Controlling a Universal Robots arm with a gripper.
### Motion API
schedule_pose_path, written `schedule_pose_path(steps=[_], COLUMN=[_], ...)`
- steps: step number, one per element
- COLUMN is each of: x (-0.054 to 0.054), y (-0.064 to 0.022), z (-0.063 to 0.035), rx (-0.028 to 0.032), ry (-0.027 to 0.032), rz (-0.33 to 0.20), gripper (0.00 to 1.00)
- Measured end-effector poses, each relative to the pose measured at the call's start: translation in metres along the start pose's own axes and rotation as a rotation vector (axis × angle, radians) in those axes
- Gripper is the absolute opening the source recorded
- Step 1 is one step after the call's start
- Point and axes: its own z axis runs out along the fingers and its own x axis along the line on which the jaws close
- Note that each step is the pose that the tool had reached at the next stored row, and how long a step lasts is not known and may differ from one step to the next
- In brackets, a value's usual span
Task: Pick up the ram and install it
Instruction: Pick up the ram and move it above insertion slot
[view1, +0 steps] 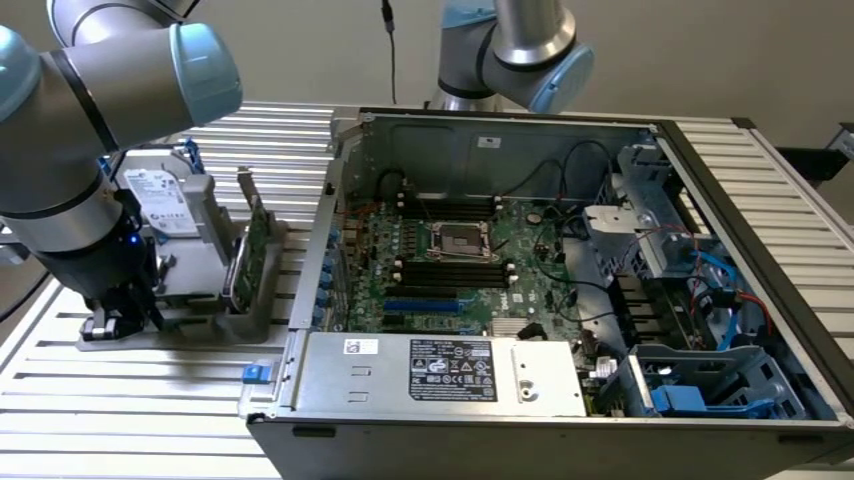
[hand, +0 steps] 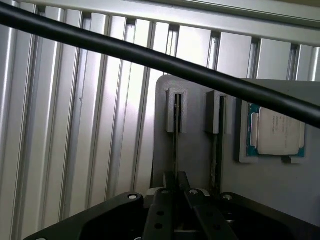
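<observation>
Ram stands on edge in the groove of the grey holder farther from the processor. The holder lies on the bench toward its edge at the exterior view's left, beside the open computer case. The hand sits directly over the ram, its fingers drawn close on either face and apparently pinching it, with the ram's long axis running along the groove, crosswise to the closing direction. Contact itself is hidden beneath the fingers, a black cable crosses the wrist view, and a second stick stands in the neighbouring groove.
</observation>
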Motion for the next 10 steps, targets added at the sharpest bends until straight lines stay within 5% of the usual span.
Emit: schedule_pose_path(steps=[10], x=[0.0], y=[-0.0001], z=[0.0], rx=[-0.0015], ry=[-0.0003], rz=[0.0], gripper=[0.14])
